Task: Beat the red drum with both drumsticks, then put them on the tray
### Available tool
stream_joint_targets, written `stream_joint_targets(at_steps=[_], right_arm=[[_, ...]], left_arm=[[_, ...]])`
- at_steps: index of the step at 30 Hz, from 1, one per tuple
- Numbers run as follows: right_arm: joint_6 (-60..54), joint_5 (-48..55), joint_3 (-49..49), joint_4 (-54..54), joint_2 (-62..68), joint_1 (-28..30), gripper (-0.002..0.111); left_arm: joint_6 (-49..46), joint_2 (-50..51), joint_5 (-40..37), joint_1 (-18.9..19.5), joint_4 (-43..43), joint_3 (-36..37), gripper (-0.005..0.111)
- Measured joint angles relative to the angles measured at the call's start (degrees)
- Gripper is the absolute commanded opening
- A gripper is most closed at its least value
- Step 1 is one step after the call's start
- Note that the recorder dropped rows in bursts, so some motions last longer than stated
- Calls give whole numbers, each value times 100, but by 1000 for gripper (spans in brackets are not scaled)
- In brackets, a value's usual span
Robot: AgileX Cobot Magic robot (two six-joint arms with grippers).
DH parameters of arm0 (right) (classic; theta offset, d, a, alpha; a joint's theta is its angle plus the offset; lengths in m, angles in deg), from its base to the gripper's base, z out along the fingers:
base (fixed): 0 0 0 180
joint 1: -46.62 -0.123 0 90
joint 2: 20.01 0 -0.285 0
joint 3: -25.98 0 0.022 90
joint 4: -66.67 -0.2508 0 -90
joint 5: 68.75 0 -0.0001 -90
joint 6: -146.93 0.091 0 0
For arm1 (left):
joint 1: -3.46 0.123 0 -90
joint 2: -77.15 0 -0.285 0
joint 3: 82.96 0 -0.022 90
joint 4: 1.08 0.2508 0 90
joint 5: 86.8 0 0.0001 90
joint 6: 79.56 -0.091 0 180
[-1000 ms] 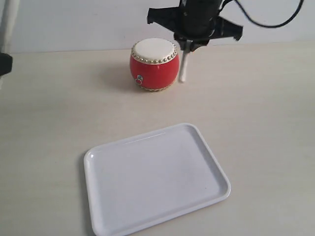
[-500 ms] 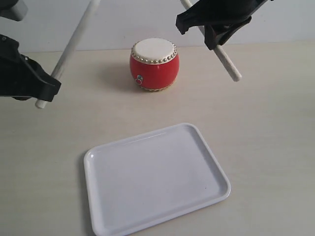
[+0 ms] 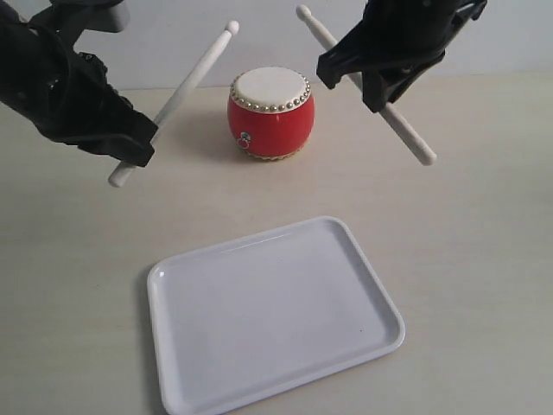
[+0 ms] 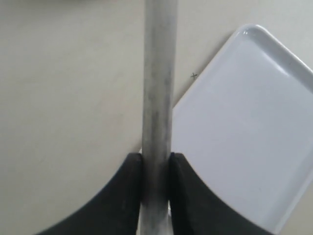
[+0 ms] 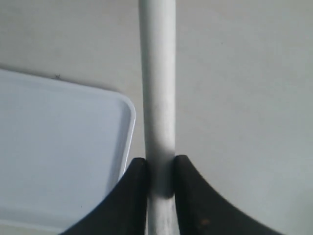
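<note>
The red drum (image 3: 271, 112) stands upright at the back of the table, its cream skin facing up. My left gripper (image 3: 138, 143) is shut on one drumstick (image 3: 194, 73), held aslant with its rounded tip raised above and left of the drum. My right gripper (image 3: 373, 82) is shut on the other drumstick (image 3: 315, 30), tip raised above and right of the drum, butt end pointing down to the right. Neither tip touches the skin. In the wrist views each stick (image 4: 158, 98) (image 5: 157, 88) sits clamped between black fingers. The white tray (image 3: 272, 311) lies in front.
The pale table (image 3: 467, 251) spreads around the drum and tray. A light wall runs behind the drum. The tray's corner shows under each wrist, tray rim (image 4: 254, 30) and tray rim (image 5: 131, 110).
The left arm has swung in toward the drum. The left stick came down from the upper left, and the right stick's tip has tilted toward the drum.
</note>
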Motion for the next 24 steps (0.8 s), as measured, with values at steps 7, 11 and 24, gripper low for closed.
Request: stream_joint_targets(at_steps=[7,11,24], right_arm=[[-245,24,582,-156,-335,326,0],[-381,24,847,-166,-555,655,0],[-706,-691,1052,-628,-344,776,0]], left_arm=[[-58,289,144,0,-112,-62,0],[-78,609,186,-14,-177,-62,0],[354,922,384,-97,486,-470,0]])
